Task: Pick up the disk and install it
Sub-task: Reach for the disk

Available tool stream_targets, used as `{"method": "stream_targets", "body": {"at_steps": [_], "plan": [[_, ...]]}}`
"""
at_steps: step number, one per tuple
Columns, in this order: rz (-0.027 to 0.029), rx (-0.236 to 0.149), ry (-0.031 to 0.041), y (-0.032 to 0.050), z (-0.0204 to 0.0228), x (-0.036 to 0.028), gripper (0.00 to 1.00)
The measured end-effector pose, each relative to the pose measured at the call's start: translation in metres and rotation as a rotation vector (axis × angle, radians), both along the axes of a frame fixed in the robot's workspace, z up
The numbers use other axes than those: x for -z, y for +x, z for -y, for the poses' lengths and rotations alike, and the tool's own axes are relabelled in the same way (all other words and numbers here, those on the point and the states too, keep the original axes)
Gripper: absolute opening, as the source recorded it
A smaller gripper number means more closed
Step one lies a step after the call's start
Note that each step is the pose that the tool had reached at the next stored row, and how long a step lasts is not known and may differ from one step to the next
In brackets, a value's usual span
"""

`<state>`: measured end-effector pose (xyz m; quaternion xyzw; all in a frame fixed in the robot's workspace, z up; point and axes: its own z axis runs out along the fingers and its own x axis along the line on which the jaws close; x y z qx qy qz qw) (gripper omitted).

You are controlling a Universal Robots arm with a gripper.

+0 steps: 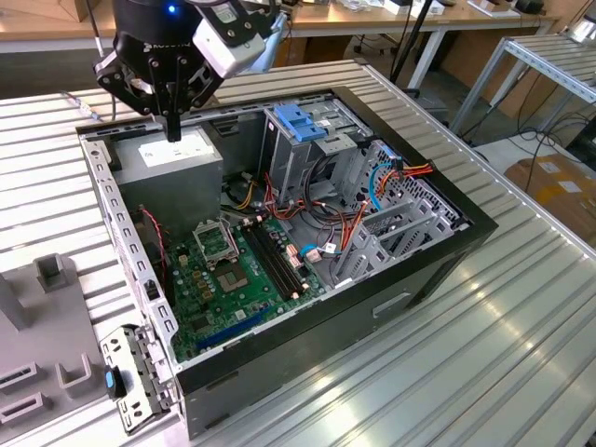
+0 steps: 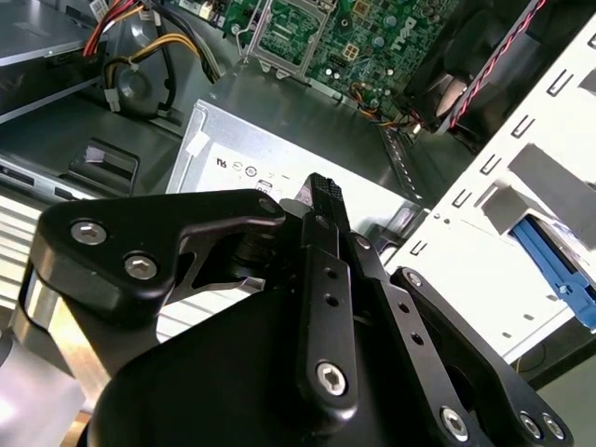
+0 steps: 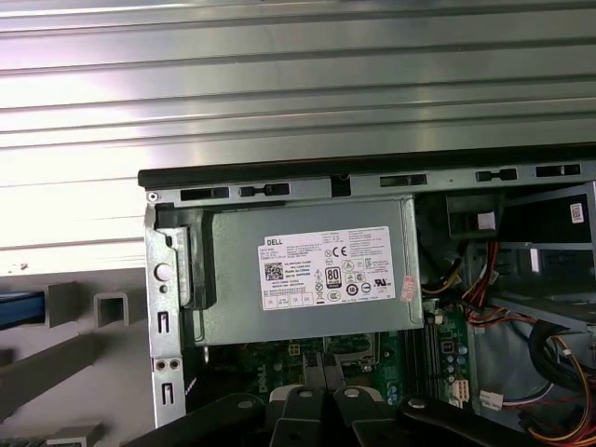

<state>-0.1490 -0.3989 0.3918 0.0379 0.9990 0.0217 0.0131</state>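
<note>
Noting from largest down.

- Counter [image 1: 521,326]: ribbed metal slats, carrying everything.
- Computer case [image 1: 279,349]: lying on its side, cover off, circuit board and wiring exposed.
- Power box [image 1: 172,163]: grey, white sticker, in the corner of the case at the exterior view's left.
- Drive cage [image 1: 298,140]: tall metal frame with a light-blue top, further into the case. Red and orange cables lie loose just beside it.
- Grey holder blocks [image 1: 56,279]: on the counter outside the case.
- Hand [image 1: 173,130]: hangs just above the power box. Fingers are together and clamped on nothing.
- Disk: I cannot place it with certainty. A blue strip [image 3: 19,307] by the holder blocks, outside the case wall, may be its side rail. Too little shows to confirm.

Risks, as I judge them:
- The hand sits low over the case, so a sideways move toward the holder could clip the case wall.
- With fingers together it cannot take the disk, and would push it instead.
- The loose cables by the cage could snag a carried disk or block its seating.
</note>
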Motion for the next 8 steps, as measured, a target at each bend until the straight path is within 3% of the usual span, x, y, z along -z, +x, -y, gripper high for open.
{"method": "stream_targets", "body": {"at_steps": [8], "plan": [[0.0,0.0,-0.0001,-0.0044,0.0,0.0004,0.11]]}}
